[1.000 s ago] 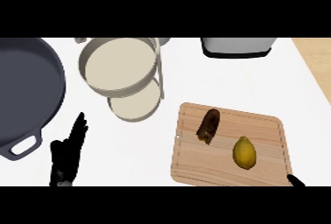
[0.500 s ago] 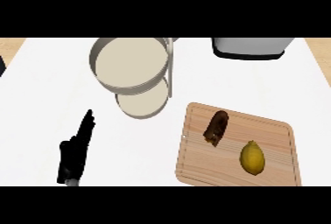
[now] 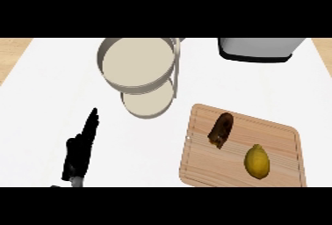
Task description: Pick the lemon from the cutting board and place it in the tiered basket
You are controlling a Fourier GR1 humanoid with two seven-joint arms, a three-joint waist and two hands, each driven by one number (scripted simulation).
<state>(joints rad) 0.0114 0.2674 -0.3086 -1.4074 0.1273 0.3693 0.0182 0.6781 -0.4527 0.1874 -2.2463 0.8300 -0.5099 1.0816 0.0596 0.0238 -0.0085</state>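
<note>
One yellow lemon [image 3: 257, 161] lies on our rectangular wooden cutting board [image 3: 285, 132].
From the head view we count one dark brown oblong item [image 3: 221, 130] beside the lemon, one grey two-tiered round basket [image 3: 138, 70] well apart on the white tabletop [image 3: 52, 88], one grey appliance [image 3: 259, 48] at the far edge, and one black left hand [image 3: 81, 149] with fingers straight, holding nothing.

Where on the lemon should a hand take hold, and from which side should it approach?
Judging by its pose, across the lemon at its widest middle, from above. It lies flat on the cutting board, long axis running toward the robot, pointed tips at each end. The dark item sits apart to its left, so both flanks look free.
</note>
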